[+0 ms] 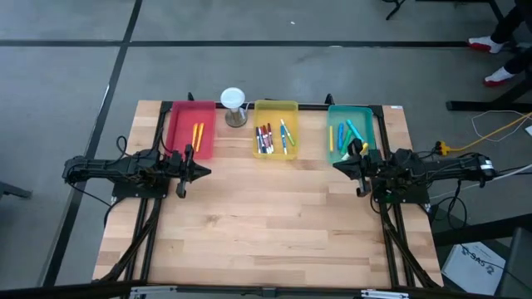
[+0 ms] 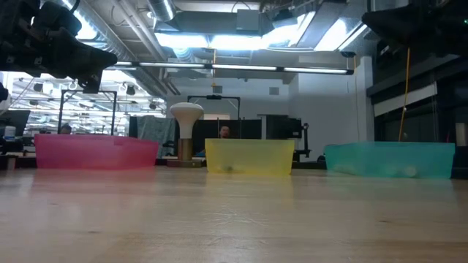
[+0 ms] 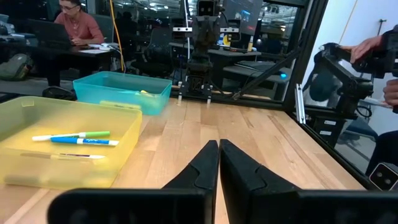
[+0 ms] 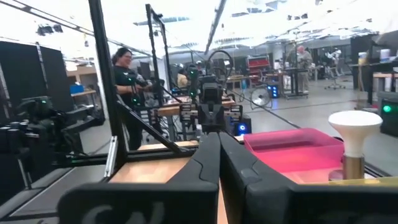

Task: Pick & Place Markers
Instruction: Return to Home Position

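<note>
The markers lie in three trays along the table's far edge. Yellow and orange ones (image 1: 198, 135) are in the red tray (image 1: 178, 124). Red-and-white, blue and green ones (image 1: 266, 138) are in the yellow tray (image 1: 278, 106). Yellow, green and blue ones (image 1: 349, 133) are in the teal tray (image 1: 366, 116). My left gripper (image 1: 205, 172) is shut and empty, just near of the red tray, pointing toward the table's right. My right gripper (image 1: 337, 164) is shut and empty, at the teal tray's near left corner, pointing left.
A white-topped hourglass-like object (image 1: 233, 106) stands between the red and yellow trays. Bare wooden tabletop (image 1: 274, 224) spreads between the arms and toward the near edge. A black frame runs along the table's sides. People sit and stand in the room beyond the table.
</note>
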Robot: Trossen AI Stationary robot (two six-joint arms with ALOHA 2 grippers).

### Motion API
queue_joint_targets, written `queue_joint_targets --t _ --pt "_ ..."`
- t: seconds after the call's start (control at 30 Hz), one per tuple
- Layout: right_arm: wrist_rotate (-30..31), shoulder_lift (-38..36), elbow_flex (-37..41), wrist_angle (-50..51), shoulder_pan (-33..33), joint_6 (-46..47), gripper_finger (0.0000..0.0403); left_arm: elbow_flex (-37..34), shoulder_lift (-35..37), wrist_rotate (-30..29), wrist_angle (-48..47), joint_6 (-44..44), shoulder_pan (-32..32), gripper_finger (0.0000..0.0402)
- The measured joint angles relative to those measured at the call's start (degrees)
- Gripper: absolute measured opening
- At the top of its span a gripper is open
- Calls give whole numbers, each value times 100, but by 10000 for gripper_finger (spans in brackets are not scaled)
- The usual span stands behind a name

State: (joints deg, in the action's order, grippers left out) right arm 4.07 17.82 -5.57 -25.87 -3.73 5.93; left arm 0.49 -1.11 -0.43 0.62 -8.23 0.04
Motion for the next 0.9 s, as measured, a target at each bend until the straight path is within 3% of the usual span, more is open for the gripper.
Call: queue_joint_targets --t 0.5,0.9 --pt "-274 -826 524 118 0 61 2 0 -1 0 0 0 1 12" --pt "-375 -1508 528 1338 2 -50 2 0 -1 0 0 0 1 11"
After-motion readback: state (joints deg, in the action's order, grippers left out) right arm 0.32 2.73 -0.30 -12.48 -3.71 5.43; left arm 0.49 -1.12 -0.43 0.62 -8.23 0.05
